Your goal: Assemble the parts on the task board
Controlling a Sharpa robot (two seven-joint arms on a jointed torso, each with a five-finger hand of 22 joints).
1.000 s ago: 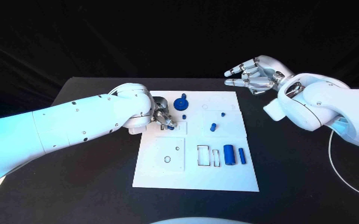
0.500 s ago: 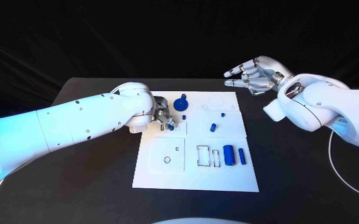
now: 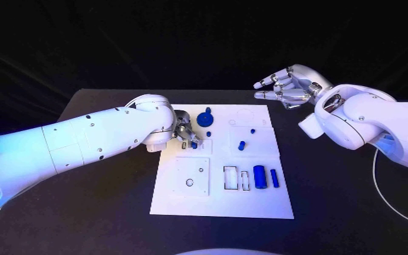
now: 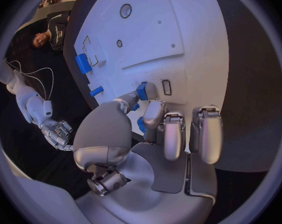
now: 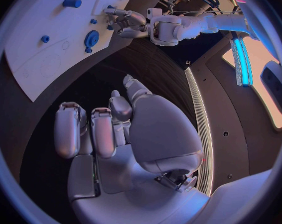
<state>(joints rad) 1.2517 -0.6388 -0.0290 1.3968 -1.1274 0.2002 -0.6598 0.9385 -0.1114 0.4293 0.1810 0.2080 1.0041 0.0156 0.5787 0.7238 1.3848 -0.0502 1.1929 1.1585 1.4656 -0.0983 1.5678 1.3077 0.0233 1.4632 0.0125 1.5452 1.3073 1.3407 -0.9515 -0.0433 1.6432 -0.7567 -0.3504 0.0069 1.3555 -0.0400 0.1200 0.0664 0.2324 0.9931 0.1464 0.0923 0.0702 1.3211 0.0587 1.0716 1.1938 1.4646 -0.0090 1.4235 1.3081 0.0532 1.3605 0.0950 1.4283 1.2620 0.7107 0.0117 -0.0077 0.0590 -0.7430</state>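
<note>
The white task board (image 3: 223, 205) lies in the middle of the black counter (image 3: 102, 208), its long side running from near to far. The left robot hand (image 3: 186, 132) is down at the board's left edge, towards the far end. In the left wrist view its thumb and one finger (image 4: 148, 115) pinch a small blue part (image 4: 141, 90) just above the board, close to a small rectangular slot (image 4: 166, 87); the other fingers are curled loosely beside it and touch nothing.

The right robot hand (image 3: 288, 88) hovers in the air off the board's far right corner, well apart from the board. Its fingers are spread and a little bent, and it holds nothing; the right wrist view shows the same, with the palm (image 5: 150, 134) bare.

On the far part of the board a round blue part with a knob (image 3: 206, 117) stands just right of the left robot hand. A little nearer and to the right lie a small blue peg (image 3: 242, 145) and two tiny blue pieces (image 3: 253, 130). Towards the near end, a thick blue cylinder (image 3: 259, 176) lies next to a thinner blue rod (image 3: 273, 177), both pointing near to far, right beside two empty rectangular recesses (image 3: 230, 177). Left of these, a raised square panel (image 3: 190, 176) carries a small round hole.
</note>
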